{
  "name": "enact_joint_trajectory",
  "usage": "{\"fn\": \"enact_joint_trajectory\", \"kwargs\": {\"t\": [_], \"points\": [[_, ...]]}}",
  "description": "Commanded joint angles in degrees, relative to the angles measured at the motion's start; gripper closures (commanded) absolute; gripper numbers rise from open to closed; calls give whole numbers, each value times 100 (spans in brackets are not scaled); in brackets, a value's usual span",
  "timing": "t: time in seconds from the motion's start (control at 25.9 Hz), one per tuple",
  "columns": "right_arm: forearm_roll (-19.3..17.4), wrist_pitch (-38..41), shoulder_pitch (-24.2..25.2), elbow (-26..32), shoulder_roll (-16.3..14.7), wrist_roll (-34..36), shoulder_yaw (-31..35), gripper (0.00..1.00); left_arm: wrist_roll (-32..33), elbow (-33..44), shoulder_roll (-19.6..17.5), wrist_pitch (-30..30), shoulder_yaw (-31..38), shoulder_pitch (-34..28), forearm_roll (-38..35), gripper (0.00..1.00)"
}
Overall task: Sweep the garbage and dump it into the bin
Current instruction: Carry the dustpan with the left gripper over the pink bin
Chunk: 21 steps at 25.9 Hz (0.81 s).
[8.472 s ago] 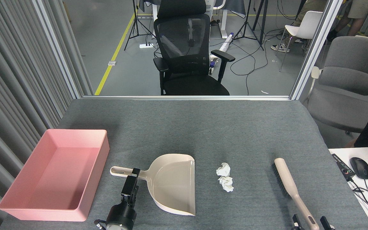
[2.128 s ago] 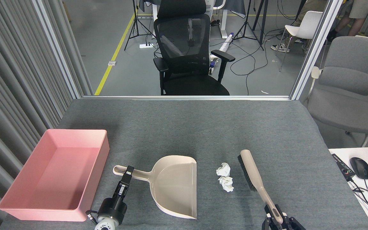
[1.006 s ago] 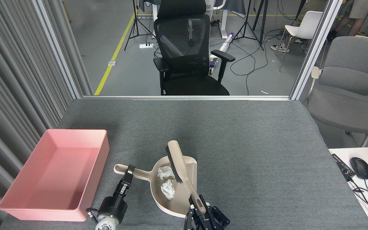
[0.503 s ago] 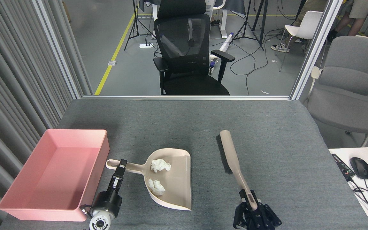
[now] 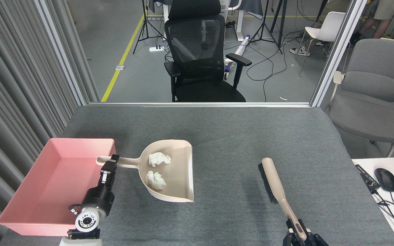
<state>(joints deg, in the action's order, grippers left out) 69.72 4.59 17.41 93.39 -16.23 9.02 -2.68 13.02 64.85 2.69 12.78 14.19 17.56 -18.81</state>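
The pink bin (image 5: 29,191) is the biggest piece in front of me, a shallow rigid plastic tray sitting at the left of the grey table (image 5: 238,136); with its low walls and wide mouth I judge it an easy target, though light enough to slide if I bump it. Next is the beige dustpan (image 5: 176,171), stiff plastic and light, raised off the table with its long handle reaching over the bin's right wall. My left gripper (image 5: 109,166) is clamped on that handle near its far end, which I judge a fair hold for carrying but a long lever, so the pan could twist in the grip if I tip it fast. The brush (image 5: 274,186) hangs at the right with its bristles facing left, its handle end held in my right gripper (image 5: 299,235) at the bottom edge. Smallest is the garbage (image 5: 157,169), two crumpled white tissue wads lying in the pan toward its back wall, one beyond the other. I reckon they weigh almost nothing and are soft, so they may cling or bounce; a slow steady tilt over the tray's middle looks wisest.
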Motion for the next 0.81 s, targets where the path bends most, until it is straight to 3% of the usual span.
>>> {"fn": "enact_joint_trajectory", "kwargs": {"t": [0.0, 0.19, 0.46, 0.66, 0.77], "points": [[-12, -2, 8, -5, -12, 12, -5, 79, 42, 195, -436, -276, -4, 20, 519, 82], [-20, -2, -1, -5, -12, 4, -14, 78, 51, 248, -1297, -540, -4, 99, 1196, 82], [-20, -2, -88, -5, 6, -5, -31, 78, 69, -165, -2870, -479, -4, 151, 2294, 82], [-20, -2, -97, -5, 15, -23, -66, 77, 271, -992, -3450, 154, 22, 116, 2576, 82], [-20, 7, -80, -5, 6, -23, -75, 77, 297, -1378, -3591, 383, 22, 116, 2584, 82]]}}
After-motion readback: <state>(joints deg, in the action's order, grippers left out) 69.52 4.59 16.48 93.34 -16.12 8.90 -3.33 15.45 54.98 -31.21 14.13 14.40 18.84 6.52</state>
